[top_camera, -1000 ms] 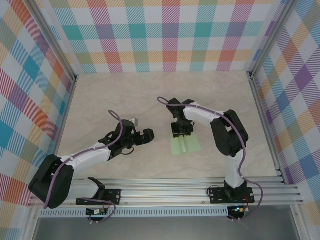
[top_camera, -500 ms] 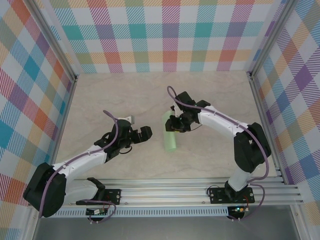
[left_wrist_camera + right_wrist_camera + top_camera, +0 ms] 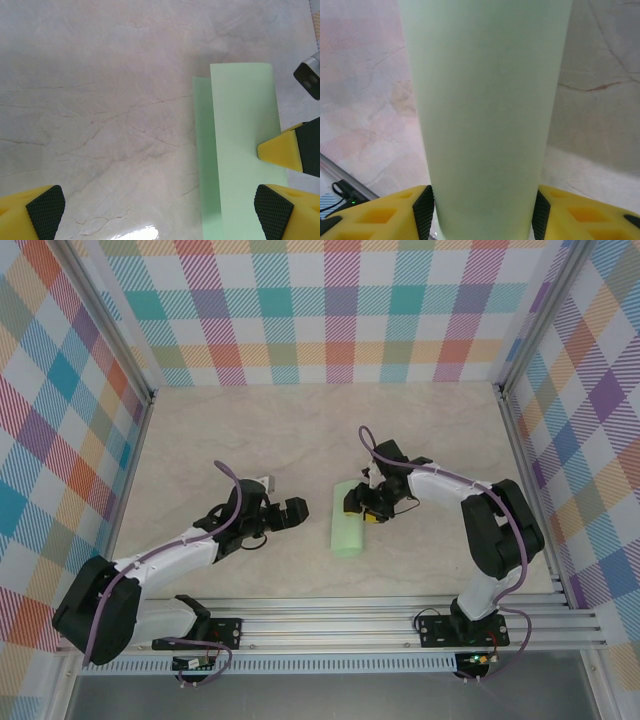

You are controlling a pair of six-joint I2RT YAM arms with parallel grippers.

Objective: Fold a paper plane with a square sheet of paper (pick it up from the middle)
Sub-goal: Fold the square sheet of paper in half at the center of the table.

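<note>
— Where's the folded sheet of paper (image 3: 347, 538)?
— Flat on the table (image 3: 230, 440). The left end effector (image 3: 297, 512), just beside it, gapes open. The right end effector (image 3: 361, 513) straddles it; can't tell if it's pinching.

The folded square sheet of paper (image 3: 349, 530) is showing a plain, unmarked pale mint green against a table (image 3: 250, 430) that is wearing cream marble with thin brownish veins. From nine through twelve to three o'clock, the walls (image 3: 340, 310) are displaying a plaid of teal, orange, pink, purple and blue on white. The left arm (image 3: 170, 560) and right arm (image 3: 450, 485) are showing white shells, black joints and purple cables (image 3: 232, 490), the fingertips (image 3: 22, 220) of the left gripper (image 3: 292, 512) and those (image 3: 380, 217) of the right gripper (image 3: 365, 508) are glowing yellow with black cross-hatched pads, and the rail (image 3: 340, 625) at six o'clock is shining silver-grey.
</note>
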